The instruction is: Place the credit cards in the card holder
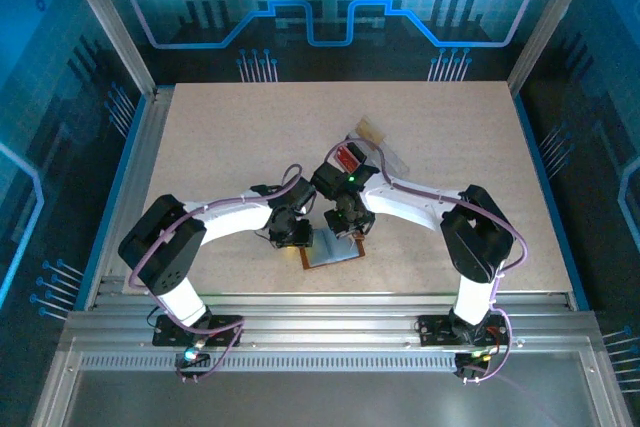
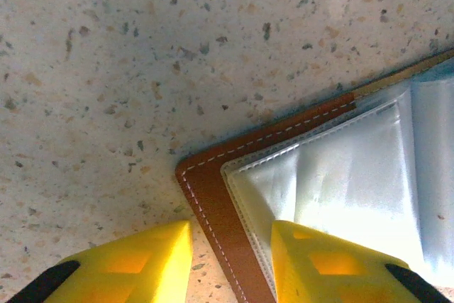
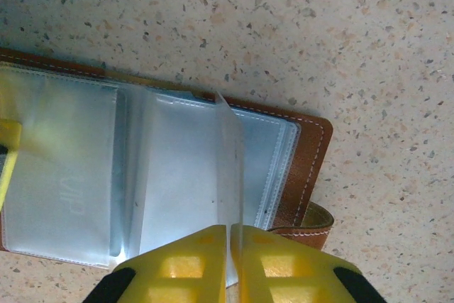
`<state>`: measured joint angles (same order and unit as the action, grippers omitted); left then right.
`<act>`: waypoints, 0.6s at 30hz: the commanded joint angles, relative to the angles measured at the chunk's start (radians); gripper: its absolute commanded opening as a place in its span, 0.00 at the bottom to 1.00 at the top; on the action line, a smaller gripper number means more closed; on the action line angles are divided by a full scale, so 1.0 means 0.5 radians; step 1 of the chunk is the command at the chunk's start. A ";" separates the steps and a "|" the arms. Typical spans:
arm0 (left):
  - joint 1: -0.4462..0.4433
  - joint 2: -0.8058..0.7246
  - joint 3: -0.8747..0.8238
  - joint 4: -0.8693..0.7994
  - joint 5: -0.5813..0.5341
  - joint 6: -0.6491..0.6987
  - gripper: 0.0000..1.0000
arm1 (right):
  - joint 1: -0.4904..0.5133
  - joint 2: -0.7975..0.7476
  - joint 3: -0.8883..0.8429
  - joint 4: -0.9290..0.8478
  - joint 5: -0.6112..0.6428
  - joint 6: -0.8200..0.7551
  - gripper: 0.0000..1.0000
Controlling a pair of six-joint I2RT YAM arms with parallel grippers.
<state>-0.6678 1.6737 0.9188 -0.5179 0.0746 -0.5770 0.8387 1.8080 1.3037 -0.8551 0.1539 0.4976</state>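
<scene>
"VIP" lettering inside card holder

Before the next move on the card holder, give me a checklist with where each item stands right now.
1. The card holder lies open on the table: ok.
2. The right gripper is shut on the sleeve page, lifted upright: ok.
3. The left gripper pins the holder: not ok; it is open, one finger on either side of the brown corner.
4. The pocket under the lifted page is free: cannot tell.
</scene>
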 commanded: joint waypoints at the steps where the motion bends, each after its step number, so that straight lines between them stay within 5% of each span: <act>1: -0.017 0.048 -0.087 0.045 0.013 -0.030 0.35 | 0.031 0.033 0.045 -0.048 0.007 0.011 0.09; 10: -0.016 0.045 -0.101 0.055 0.009 -0.017 0.33 | 0.012 -0.065 0.029 -0.005 -0.050 0.006 0.00; 18: -0.016 0.046 -0.079 0.054 0.024 0.003 0.28 | -0.079 -0.296 -0.275 0.509 -0.458 0.090 0.00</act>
<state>-0.6678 1.6672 0.9115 -0.5110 0.0715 -0.5766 0.8158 1.7061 1.2121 -0.7227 0.0292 0.5091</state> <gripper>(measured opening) 0.282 0.038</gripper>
